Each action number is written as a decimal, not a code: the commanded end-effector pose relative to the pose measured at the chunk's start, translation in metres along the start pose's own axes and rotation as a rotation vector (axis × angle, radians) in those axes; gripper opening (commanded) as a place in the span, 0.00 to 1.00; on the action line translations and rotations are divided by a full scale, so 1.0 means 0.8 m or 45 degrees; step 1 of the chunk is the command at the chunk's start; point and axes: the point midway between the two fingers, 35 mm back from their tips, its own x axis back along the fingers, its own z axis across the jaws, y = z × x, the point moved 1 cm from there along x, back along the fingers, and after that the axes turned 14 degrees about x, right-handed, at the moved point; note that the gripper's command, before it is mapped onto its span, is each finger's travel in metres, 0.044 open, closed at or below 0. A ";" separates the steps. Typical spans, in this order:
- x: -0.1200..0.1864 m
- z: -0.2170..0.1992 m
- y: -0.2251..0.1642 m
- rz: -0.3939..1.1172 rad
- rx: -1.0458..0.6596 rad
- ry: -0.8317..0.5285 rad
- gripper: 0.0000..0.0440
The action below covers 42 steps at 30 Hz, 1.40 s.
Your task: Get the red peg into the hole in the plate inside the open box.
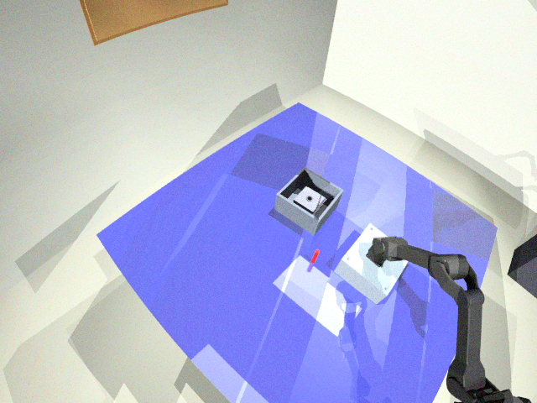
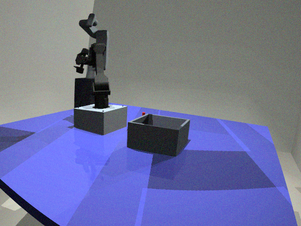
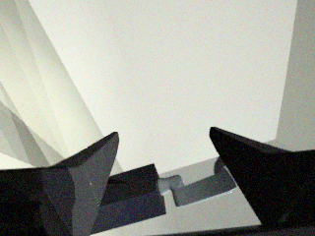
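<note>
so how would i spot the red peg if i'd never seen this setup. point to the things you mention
On the blue table [image 1: 182, 243] [image 2: 218, 170], find the open grey box [image 1: 294, 213] [image 2: 153, 138]. Near it stands the small peg [image 1: 315, 256] [image 2: 143, 113], outside the box, the only bright red thing there.

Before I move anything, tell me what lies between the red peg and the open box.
Just a short stretch of blue table top between red peg and box, seen from the top; in the exterior view, the box hides it.
</note>
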 end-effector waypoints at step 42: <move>0.356 -0.004 -0.222 1.158 -1.504 -0.196 1.00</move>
